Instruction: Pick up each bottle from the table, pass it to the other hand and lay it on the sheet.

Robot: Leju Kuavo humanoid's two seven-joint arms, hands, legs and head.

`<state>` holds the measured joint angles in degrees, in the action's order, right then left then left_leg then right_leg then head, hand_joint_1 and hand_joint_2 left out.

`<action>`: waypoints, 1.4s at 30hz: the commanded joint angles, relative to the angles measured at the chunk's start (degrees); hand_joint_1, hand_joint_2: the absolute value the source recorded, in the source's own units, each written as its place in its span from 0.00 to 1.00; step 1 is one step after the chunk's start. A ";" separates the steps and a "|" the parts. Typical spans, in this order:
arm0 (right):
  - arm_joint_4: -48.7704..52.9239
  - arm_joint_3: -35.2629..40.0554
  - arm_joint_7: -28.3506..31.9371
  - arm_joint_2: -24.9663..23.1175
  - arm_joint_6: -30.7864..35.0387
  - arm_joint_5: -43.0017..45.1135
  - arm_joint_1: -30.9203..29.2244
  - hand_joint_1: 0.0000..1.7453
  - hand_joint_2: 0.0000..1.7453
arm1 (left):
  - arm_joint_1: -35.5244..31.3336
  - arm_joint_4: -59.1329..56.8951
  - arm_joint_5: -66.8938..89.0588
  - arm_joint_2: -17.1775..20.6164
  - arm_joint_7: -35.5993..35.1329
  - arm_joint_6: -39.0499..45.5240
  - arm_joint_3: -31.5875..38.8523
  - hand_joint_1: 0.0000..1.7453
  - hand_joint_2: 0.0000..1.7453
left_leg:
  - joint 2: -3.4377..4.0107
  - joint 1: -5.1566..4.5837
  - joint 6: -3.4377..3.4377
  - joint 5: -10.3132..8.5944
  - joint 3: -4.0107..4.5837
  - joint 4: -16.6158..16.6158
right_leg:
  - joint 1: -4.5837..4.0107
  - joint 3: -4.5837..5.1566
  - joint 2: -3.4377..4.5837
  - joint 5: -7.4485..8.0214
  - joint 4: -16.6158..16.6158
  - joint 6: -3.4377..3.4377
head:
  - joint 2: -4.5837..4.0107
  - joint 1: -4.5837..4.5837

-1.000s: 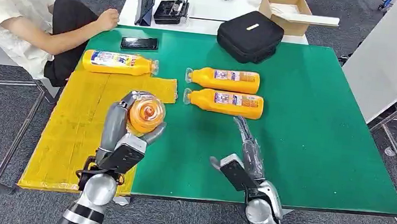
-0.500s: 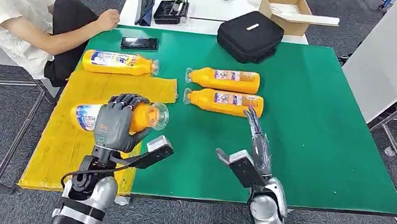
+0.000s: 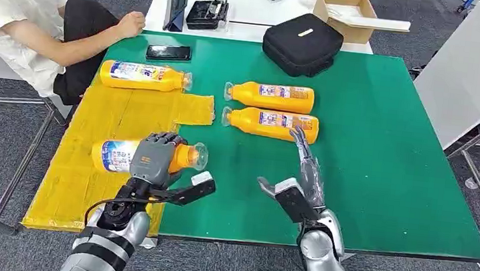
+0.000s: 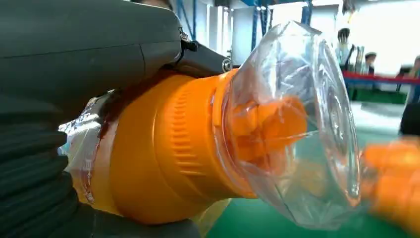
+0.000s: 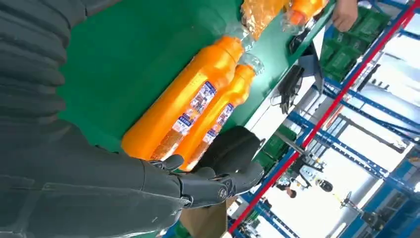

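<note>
My left hand (image 3: 154, 159) grips a bottle (image 3: 144, 154) lying low over the sheet (image 3: 78, 179), cap past its edge. Released carelessly, I judge it could roll off toward the green. My right hand (image 3: 304, 176) is spread, holding nothing.

I see my left robot hand (image 3: 155, 160) gripping an orange bottle (image 3: 144, 154) above the yellow sheet (image 3: 100, 127). My right robot hand (image 3: 304, 176) is held over the green desk (image 3: 383, 157), fingers spread, just beside two more bottles (image 3: 270, 109).
</note>
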<state>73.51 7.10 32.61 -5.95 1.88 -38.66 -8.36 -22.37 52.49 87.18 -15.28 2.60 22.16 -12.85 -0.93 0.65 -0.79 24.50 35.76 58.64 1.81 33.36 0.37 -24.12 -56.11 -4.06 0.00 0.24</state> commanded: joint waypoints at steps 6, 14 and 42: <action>-10.33 1.83 1.18 0.49 -0.32 1.09 -4.98 0.00 1.00 | -7.49 -22.94 2.82 4.56 -3.90 0.18 -5.43 1.00 1.00 | 0.23 0.03 0.03 0.05 -0.29 -0.10 | -0.07 -0.25 0.15 0.02 0.10 0.21 | 0.00 -0.02; -10.33 1.83 1.18 0.49 -0.32 1.09 -4.98 0.00 1.00 | -7.49 -22.94 2.82 4.56 -3.90 0.18 -5.43 1.00 1.00 | 0.22 0.04 0.03 0.04 -0.23 -0.05 | -0.08 -0.19 0.13 0.01 0.05 0.20 | 0.00 -0.02; -16.46 1.25 4.00 0.66 -0.23 2.96 -6.99 0.00 1.00 | -10.23 -30.81 0.73 1.38 -4.27 -11.35 1.51 0.00 1.00 | 0.14 0.04 0.03 -0.02 -0.77 -0.13 | -0.10 -0.77 0.09 0.08 0.16 0.27 | 0.00 -0.02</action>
<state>63.34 7.96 35.78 -5.95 1.79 -35.71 -12.29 -32.84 28.46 87.28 -13.77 -1.27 14.21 -13.75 -1.06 0.65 -0.78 24.48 35.12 58.63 1.81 32.66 0.32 -24.12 -56.10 -4.06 0.00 0.22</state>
